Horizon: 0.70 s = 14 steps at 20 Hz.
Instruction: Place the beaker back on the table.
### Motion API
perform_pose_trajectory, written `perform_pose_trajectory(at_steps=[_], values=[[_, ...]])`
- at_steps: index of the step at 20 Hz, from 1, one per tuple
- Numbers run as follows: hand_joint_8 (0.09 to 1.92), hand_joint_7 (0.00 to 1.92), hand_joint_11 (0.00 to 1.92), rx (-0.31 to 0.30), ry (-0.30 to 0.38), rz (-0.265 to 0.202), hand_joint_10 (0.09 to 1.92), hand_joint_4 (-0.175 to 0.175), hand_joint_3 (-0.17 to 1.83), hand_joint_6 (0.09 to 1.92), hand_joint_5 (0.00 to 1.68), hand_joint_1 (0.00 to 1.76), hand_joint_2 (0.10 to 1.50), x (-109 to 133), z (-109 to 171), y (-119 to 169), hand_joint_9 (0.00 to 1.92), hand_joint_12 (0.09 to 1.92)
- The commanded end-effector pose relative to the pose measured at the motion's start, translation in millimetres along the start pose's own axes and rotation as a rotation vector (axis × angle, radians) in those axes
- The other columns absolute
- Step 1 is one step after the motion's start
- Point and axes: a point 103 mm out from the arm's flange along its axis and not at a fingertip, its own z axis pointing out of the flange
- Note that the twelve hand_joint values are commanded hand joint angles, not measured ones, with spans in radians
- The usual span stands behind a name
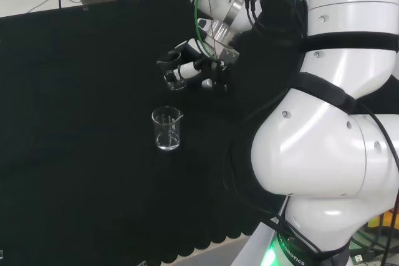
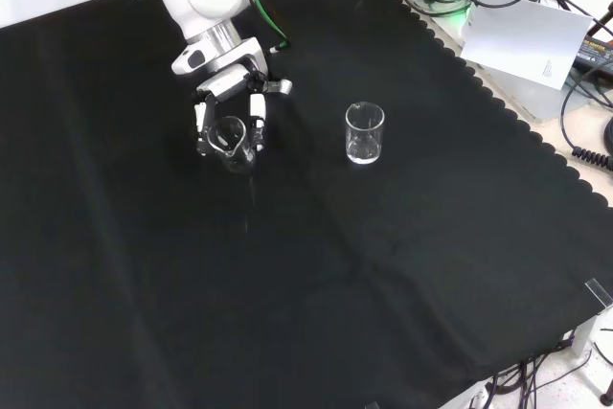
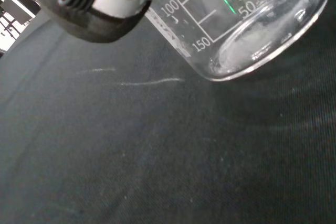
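The flat black cloth (image 2: 316, 284) has a scalloped edge at the front view's right. The black-and-white fingered hand (image 2: 230, 107) grips a clear glass beaker (image 2: 230, 141) (white graduation marks); another clear glass beaker (image 2: 365, 133) stands rightward.

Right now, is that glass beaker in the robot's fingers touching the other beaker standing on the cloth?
Apart. The front view shows bare black cloth between the held beaker in the hand and the standing beaker.

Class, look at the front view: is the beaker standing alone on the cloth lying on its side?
No. The free beaker stands upright on the black cloth, rim up, apart from the hand.
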Motion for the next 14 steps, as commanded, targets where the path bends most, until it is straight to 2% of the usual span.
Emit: perform_pose_trajectory(at_steps=[1,2,3,4,7,10,14], values=[[0.09,1.55,1.37,0.010,-0.028,0.011,0.37,-0.026,-0.17,0.63,1.21,1.29,1.05,-1.4,2.7,-6.9,1.42,0.57],[0.16,1.48,1.38,0.017,-0.032,0.010,0.34,0.002,-0.17,0.67,1.20,1.28,1.06,-1.2,3.8,-8.5,1.39,0.58],[0.28,1.33,1.31,0.024,-0.030,0.007,0.31,-0.018,-0.14,0.73,1.16,1.23,1.07,-1.1,4.8,-10.1,1.34,0.64],[0.37,1.17,1.19,0.030,-0.029,0.006,0.28,-0.033,-0.15,0.80,1.04,1.20,1.05,-0.8,5.7,-11.5,1.29,0.73],[0.64,0.76,0.80,0.058,-0.036,0.003,0.29,-0.045,-0.17,0.89,0.63,1.12,0.98,-1.0,6.2,-16.0,1.07,1.04],[0.71,0.50,0.49,0.077,-0.037,0.001,0.39,-0.046,-0.17,0.73,0.40,1.06,0.93,-0.7,4.2,-19.6,0.81,1.24],[0.72,0.38,0.34,0.089,-0.044,-0.007,0.56,-0.051,-0.17,0.55,0.35,1.01,0.90,2.3,-2.7,-22.4,0.62,1.32]])
